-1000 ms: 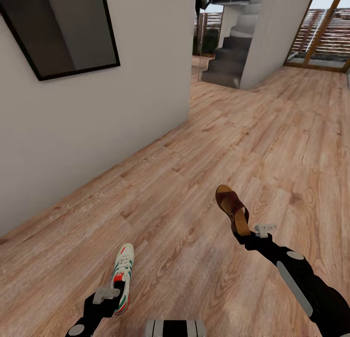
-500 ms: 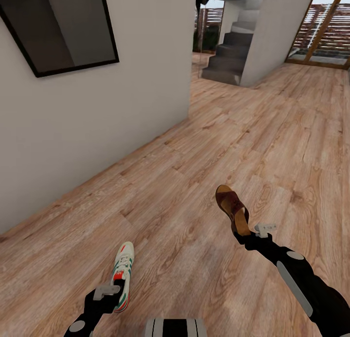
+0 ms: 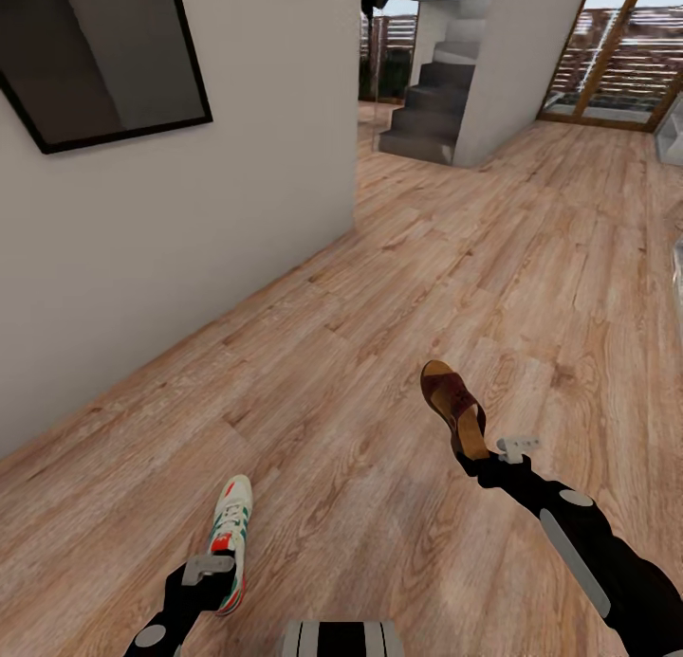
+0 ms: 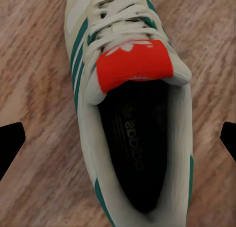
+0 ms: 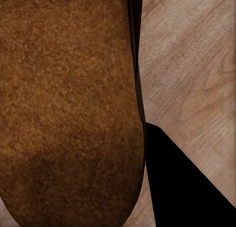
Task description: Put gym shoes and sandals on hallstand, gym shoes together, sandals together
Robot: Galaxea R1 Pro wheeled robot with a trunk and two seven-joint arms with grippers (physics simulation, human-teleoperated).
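Pick-up step, by the look of it: only the right arm has a shoe & the robot faces open corridor, w/ the hallstand nowhere ahead. Left gripper (image 3: 220, 581), lower left of the head view, is open over a gym shoe (image 3: 230, 529), toe pointing away; looks to be still on the corridor floor (image 3: 398, 287), though that's a judgement. In the left wrist view the gym shoe (image 4: 130, 114) sits between the two dark fingers (image 4: 10, 143), which stand wide at both frame edges, not touching the sides there – so it isn't held yet. Right gripper (image 3: 474, 460), lower centre-right, has a sandal (image 3: 453, 406) standing up from it, tan sole facing right; the right wrist view is mostly brown sandal (image 5: 69, 109) up close w/ one dark finger beside it, seems grasped at the heel end.

White wall w/ a dark framed panel (image 3: 100, 60) upper left, stairs (image 3: 427, 107) top centre.

Next: line the left gripper up with the gym shoe, close on it & lift it, then turn the base till the rack shows, approach, keep both shoes steady, set each on a shelf leaving room beside for its mate
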